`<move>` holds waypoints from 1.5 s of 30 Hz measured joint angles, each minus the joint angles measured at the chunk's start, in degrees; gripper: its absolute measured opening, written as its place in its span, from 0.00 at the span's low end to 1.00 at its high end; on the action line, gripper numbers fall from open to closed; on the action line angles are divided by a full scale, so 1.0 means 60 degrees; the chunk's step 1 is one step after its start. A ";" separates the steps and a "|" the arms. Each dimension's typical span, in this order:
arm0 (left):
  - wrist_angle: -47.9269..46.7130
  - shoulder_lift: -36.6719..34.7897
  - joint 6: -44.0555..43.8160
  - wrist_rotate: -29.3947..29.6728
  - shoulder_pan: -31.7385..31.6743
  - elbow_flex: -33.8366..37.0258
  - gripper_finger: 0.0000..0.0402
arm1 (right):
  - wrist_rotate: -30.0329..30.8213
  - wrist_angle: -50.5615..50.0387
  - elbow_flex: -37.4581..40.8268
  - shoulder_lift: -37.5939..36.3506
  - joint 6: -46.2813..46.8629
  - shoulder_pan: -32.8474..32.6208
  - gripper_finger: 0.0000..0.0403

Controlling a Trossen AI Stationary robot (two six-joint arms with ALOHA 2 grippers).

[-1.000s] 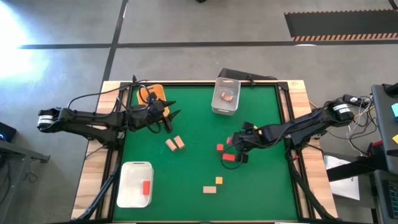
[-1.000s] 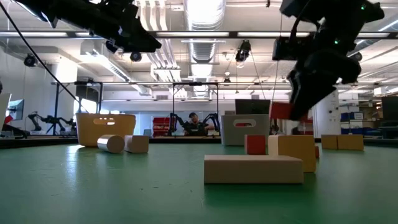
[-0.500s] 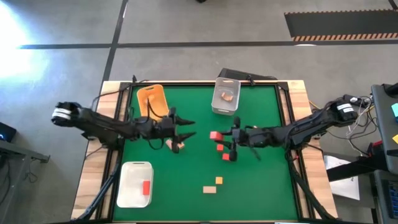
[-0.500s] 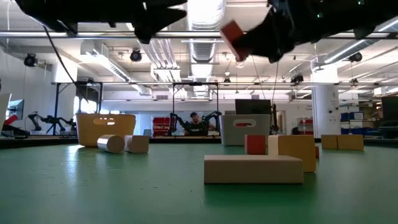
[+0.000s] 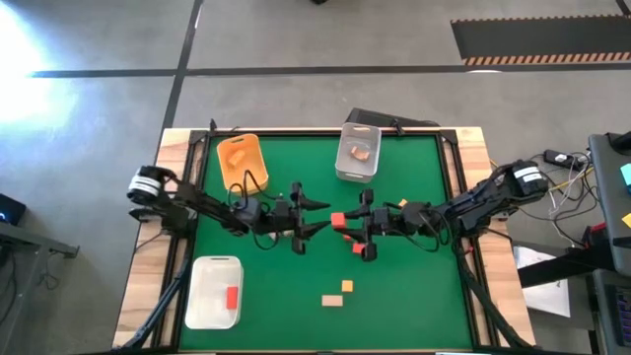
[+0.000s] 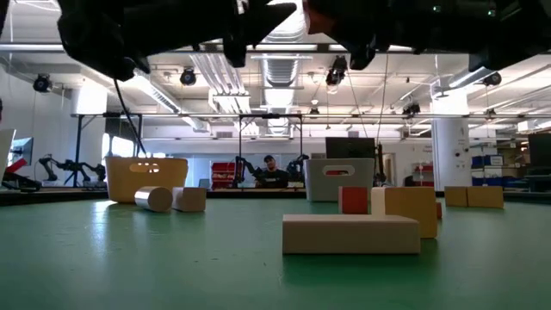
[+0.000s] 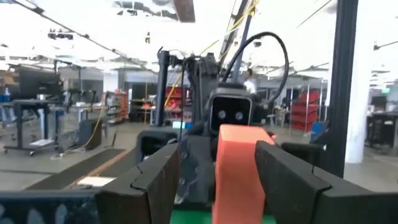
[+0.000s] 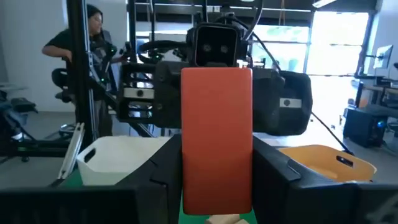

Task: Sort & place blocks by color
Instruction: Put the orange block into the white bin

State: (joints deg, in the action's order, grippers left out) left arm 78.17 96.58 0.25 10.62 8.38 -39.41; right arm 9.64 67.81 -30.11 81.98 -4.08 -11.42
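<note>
Right tool (image 5: 347, 219): closed on a red block (image 5: 338, 219), held above mid-surface; you see it upright between its fingers in the right wrist view (image 8: 216, 155)
Left tool (image 5: 317, 215): fingers spread, tips facing that block, nothing held
Other blocks: red pair (image 5: 359, 243) under your right arm; tan (image 5: 332, 300) and orange (image 5: 347, 286) near the front
Bins: white bin (image 5: 215, 292) front-left holds a red block; orange bin (image 5: 242, 161) back-left; clear bin (image 5: 358, 152) at the back
Surface (image 5: 414, 286): green

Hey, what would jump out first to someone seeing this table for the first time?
Over mid-table the two arms meet tip to tip: the right gripper is shut on a red block, which sits just beyond the open fingers of the left gripper. A white bin at the near left holds another red block.
</note>
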 joint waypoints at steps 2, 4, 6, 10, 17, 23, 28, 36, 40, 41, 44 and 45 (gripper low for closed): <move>0.0101 0.0229 -0.0021 -0.0382 0.0000 -0.0278 0.48 | -0.0035 0.0062 -0.0053 0.0039 -0.0004 -0.0011 0.30; 0.0147 0.0417 -0.0021 -0.0635 0.0000 -0.0508 0.48 | -0.0174 0.0044 -0.0062 0.0017 -0.0014 -0.0011 0.30; 0.0041 0.0450 -0.0019 -0.0722 -0.0007 -0.0615 0.48 | -0.0176 0.0036 -0.0062 0.0021 -0.0028 -0.0008 0.30; -0.0013 0.0420 -0.0010 -0.0726 -0.0004 -0.0625 0.48 | -0.0177 0.0027 -0.0066 -0.0001 -0.0011 0.0000 0.30; -0.0383 0.0201 0.0016 -0.0824 0.0011 -0.0126 0.48 | 0.0052 -0.0306 -0.0066 -0.0187 0.0410 0.0031 0.30; -0.0847 -0.0016 -0.0194 -0.0824 0.0003 -0.0009 0.48 | 0.0216 -0.0838 -0.0055 -0.0340 0.0677 0.0025 0.30; -0.0969 -0.0016 -0.0236 -0.0724 -0.0006 -0.0216 0.48 | 0.0143 -0.1064 -0.0214 -0.0205 0.0712 0.0033 0.30; -0.1541 0.0060 -0.0233 -0.0434 -0.0029 -0.0537 0.48 | 0.0115 -0.1740 -0.0513 -0.0135 0.0681 0.0036 0.30; -0.1701 0.0060 -0.0229 -0.0436 -0.0025 -0.0537 0.44 | 0.0145 -0.1833 -0.0546 -0.0136 0.0671 0.0036 0.30; -0.1717 0.0060 -0.0229 -0.0437 -0.0025 -0.0537 0.41 | 0.0151 -0.1886 -0.0546 -0.0135 0.0677 0.0036 0.30; -0.1727 0.0060 -0.0192 -0.0438 -0.0025 -0.0533 0.33 | 0.0159 -0.1947 -0.0546 -0.0136 0.0730 0.0036 0.30; -0.1724 0.0060 -0.0174 -0.0438 -0.0025 -0.0533 0.31 | 0.0165 -0.1954 -0.0546 -0.0136 0.0759 0.0036 0.30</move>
State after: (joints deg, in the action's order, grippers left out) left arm 67.83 96.95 -0.79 7.99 8.23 -42.61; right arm 10.63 56.09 -33.39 81.17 0.48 -11.20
